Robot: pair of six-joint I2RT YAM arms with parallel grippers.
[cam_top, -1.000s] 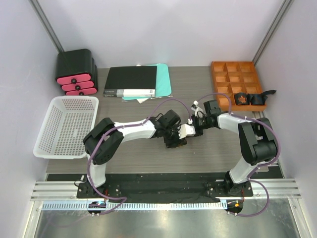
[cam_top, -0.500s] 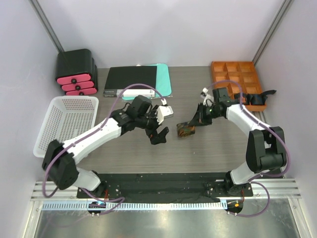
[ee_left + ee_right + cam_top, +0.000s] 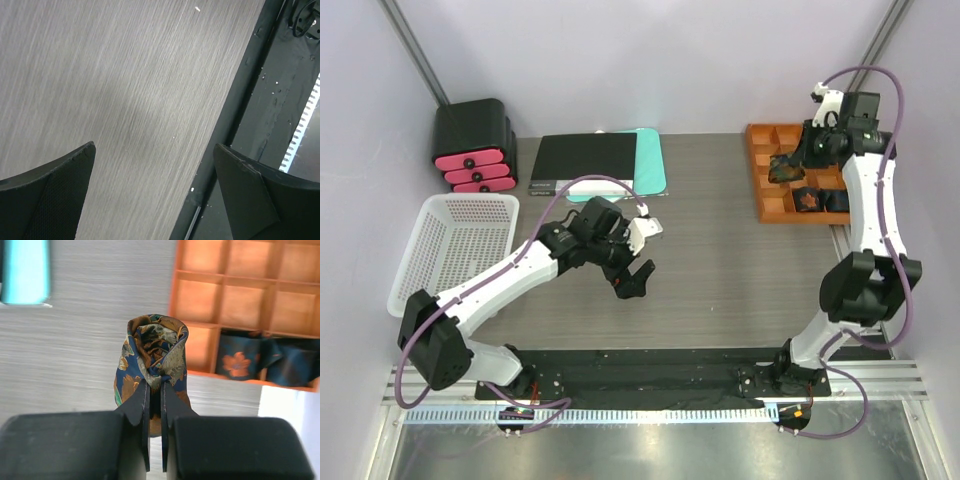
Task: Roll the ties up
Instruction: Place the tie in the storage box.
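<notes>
step: tie (image 3: 152, 347) into tray (image 3: 756, 170), far right table corner | right gripper (image 3: 155, 390) pinches tie | left gripper (image 3: 155, 155) spread, empty | tip: lower upright into free cell

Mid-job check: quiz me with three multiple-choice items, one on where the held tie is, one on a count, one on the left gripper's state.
1. The right gripper holds the rolled tie: A mid-table; B at the orange compartment tray; C at the near edge.
2. Pink drawers in the black drawer unit: A one; B five; C three.
3. The left gripper is: A open, empty; B shut on a tie; C shut, empty.
Answers: B, top view shows it at the tray; C, three pink fronts; A, fingers spread over bare table.
</notes>
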